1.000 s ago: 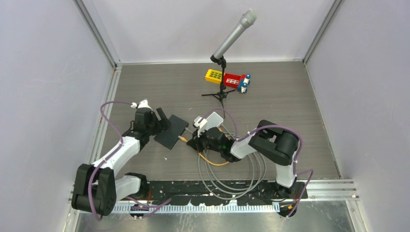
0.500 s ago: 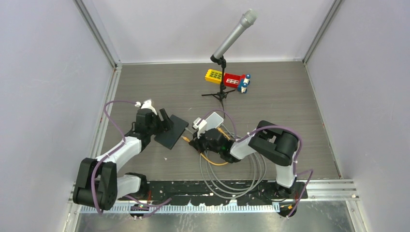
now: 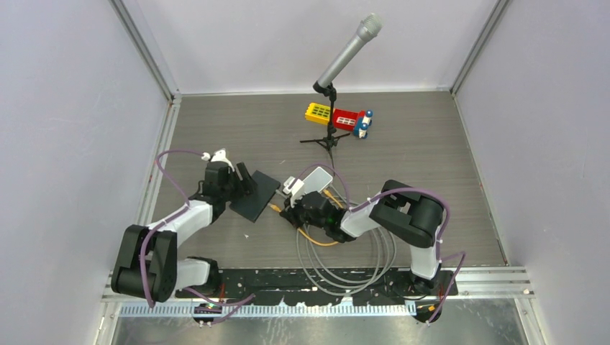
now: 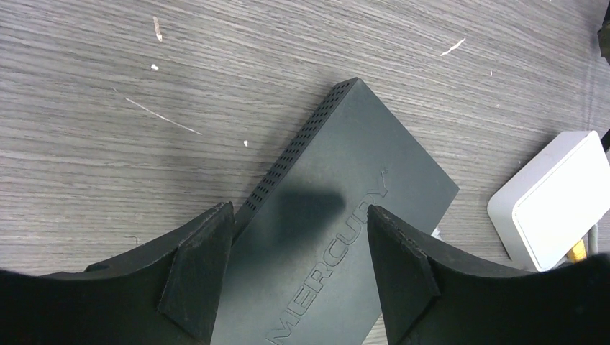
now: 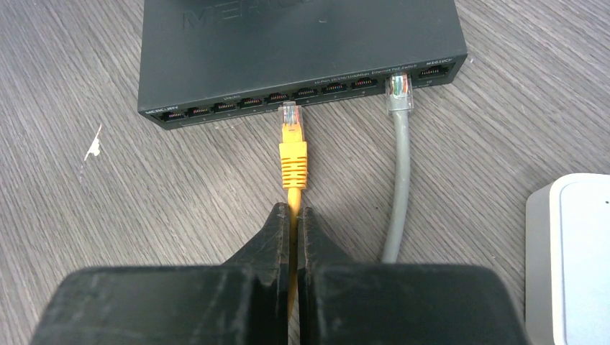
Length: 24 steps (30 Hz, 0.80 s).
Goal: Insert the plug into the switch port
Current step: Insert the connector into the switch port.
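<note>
The black switch lies flat on the table, its row of ports facing my right gripper. My right gripper is shut on the yellow cable just behind its yellow plug. The plug's clear tip sits right at the front of a middle port. My left gripper is open and straddles the switch's far end. One fingertip is by the vented side and the other hangs over the top. In the top view, the left gripper and right gripper flank the switch.
A grey cable is plugged into a port near the switch's right end. A white box sits just right of the switch. Grey and yellow cable coils lie near the bases. A microphone on a stand and toy blocks stand at the back.
My left gripper has shifted a little toward the switch and its jaws have narrowed slightly. My right gripper has edged the yellow plug toward the ports.
</note>
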Available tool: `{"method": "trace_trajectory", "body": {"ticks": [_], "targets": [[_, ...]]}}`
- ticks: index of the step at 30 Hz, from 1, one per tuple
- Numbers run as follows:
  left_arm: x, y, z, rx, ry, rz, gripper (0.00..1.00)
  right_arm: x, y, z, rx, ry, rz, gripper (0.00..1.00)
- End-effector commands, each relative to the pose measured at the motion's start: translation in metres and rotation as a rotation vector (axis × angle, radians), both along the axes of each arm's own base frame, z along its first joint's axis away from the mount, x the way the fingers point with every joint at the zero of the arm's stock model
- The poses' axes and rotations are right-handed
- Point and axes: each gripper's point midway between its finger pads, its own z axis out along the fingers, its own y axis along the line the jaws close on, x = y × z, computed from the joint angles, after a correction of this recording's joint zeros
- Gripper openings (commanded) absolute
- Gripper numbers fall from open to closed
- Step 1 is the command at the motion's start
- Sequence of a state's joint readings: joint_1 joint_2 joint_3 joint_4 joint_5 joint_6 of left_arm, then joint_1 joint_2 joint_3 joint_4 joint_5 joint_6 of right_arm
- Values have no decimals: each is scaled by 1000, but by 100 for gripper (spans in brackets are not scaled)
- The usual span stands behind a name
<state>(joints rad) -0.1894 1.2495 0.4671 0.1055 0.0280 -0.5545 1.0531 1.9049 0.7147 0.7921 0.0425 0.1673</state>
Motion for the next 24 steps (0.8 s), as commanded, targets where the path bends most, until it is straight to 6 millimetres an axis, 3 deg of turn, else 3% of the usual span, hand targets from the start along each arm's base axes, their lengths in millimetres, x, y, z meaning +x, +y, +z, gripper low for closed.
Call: {"method": "trace_trajectory", "body": {"ticks": [1,12,24], "targets": [[13,-8,11,-51,-32,-6,68,5,11,15,30,-41,9,0],[-1,-26,-13,-149,46,-47,61,8,18,25,34,-72,14,1],[-13,-34,-25,-183,81,-83,58,22,21,12,22,-81,-57,1]]}}
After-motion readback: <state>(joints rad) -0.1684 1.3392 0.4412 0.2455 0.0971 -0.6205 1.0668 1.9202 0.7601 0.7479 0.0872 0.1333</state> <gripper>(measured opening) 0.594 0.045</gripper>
